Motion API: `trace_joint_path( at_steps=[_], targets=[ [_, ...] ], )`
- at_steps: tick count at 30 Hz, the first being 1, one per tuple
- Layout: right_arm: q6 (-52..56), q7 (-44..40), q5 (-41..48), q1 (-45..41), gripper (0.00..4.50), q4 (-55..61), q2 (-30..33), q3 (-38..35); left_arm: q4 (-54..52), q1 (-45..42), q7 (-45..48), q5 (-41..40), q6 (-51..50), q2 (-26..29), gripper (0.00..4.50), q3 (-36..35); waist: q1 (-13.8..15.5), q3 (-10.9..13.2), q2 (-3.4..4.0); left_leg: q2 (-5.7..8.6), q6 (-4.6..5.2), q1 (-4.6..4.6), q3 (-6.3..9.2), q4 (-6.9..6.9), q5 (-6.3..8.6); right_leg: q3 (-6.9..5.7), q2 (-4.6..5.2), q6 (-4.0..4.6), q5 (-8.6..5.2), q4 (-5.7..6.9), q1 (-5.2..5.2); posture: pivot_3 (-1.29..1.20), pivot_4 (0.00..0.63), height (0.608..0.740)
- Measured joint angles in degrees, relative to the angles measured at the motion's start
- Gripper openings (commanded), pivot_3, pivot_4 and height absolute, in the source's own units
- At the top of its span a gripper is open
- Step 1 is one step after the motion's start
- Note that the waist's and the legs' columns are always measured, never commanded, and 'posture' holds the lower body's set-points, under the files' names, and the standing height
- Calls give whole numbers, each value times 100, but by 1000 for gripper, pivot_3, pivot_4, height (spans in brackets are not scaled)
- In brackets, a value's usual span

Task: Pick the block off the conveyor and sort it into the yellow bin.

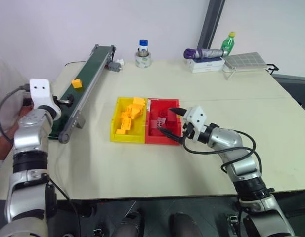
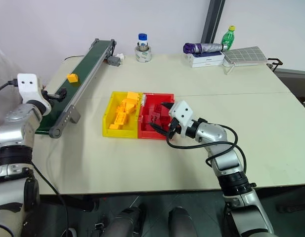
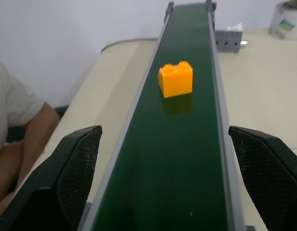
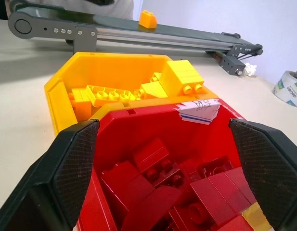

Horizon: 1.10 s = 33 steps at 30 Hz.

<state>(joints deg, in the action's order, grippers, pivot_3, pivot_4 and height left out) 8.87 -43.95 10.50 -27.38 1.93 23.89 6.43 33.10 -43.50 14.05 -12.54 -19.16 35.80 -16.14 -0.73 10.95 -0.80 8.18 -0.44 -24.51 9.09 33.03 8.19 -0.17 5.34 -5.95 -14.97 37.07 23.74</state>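
You are seeing the block [image 2: 71, 77] sitting on the conveyor [image 2: 90, 59], ahead of the left gripper [image 2: 60, 94], whose fingers are spread. The right gripper [image 2: 161, 120] is hovering, jaws parted, over the red bin [image 2: 156, 96] adjoining the yellow bin [image 2: 108, 114].

Block [image 3: 175, 80]: glossy orange plastic, smooth faces, studs on top. Conveyor [image 3: 177, 159]: dark green belt, smooth with a slight sheen that mirrors the block; side rails grey brushed-looking metal. Yellow bin [image 4: 61, 103]: shiny moulded plastic, smooth walls, holding glossy yellow plastic bricks. Red bin [image 4: 112, 132]: same glossy plastic, red bricks inside shiny too; small white paper label [image 4: 199, 109] on its rim. Left gripper [image 3: 162, 187] fingers [image 3: 76, 168]: matt black, pads finely cross-hatched, rough. Right gripper [image 4: 165, 173]: same textured matt pads. Worktop [image 1: 192, 163]: matt beige, smooth.
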Motion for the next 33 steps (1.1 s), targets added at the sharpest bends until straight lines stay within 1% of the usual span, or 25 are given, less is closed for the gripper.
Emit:
trace_joint_path(
  at_steps=[5,9,18,25,26,28,30,32,33],
  targets=[
    [40,46,-20,1,4500,12,12,-10,697,-406,30,80,357,-76,4453,18,2,0,-1,0,0,0,0,3,0,0,1,-4,2,0,-2,0,150,740],
    [43,79,-21,1,4500,16,20,-13,986,-484,62,150,558,-126,4453,93,-11,0,-1,0,1,0,-1,4,-1,0,0,-5,3,0,-2,0,150,740],
    [46,87,-21,1,4500,26,22,-16,1247,-527,-62,196,837,-177,4453,121,-6,0,-2,0,0,0,-1,7,-2,0,0,-7,4,3,-3,0,150,740],
    [44,94,-26,1,4500,27,22,-16,1373,-540,-122,186,860,-224,4453,114,-7,0,-2,1,1,0,0,9,-2,0,-1,-8,5,4,-3,0,150,740],
    [44,95,-27,1,4500,27,23,-16,1383,-540,-130,185,851,-224,4221,114,-7,0,-1,1,1,0,-1,9,-2,0,-1,-8,5,4,-3,0,150,740],
    [44,95,-27,1,4500,27,27,-16,1384,-538,-136,183,836,-225,3581,114,-9,0,-2,1,4,0,-1,9,-4,0,-1,-8,6,6,-3,0,150,740],
    [44,95,-27,2,4500,27,35,-17,1380,-522,-165,177,793,-232,2632,109,-11,0,-2,1,8,1,-1,9,-7,0,-1,-8,6,7,-3,0,150,740],
    [44,95,-27,2,4500,27,40,-18,1357,-463,-196,146,752,-251,1493,61,-13,0,-2,1,10,1,-1,10,-8,0,-1,-8,6,8,-3,0,150,740],
    [44,96,-27,3,4500,27,48,-19,1337,-445,-198,111,752,-263,1279,25,-12,0,-2,1,10,1,0,11,-8,0,-1,-8,6,9,-3,0,150,740]
  ],
)
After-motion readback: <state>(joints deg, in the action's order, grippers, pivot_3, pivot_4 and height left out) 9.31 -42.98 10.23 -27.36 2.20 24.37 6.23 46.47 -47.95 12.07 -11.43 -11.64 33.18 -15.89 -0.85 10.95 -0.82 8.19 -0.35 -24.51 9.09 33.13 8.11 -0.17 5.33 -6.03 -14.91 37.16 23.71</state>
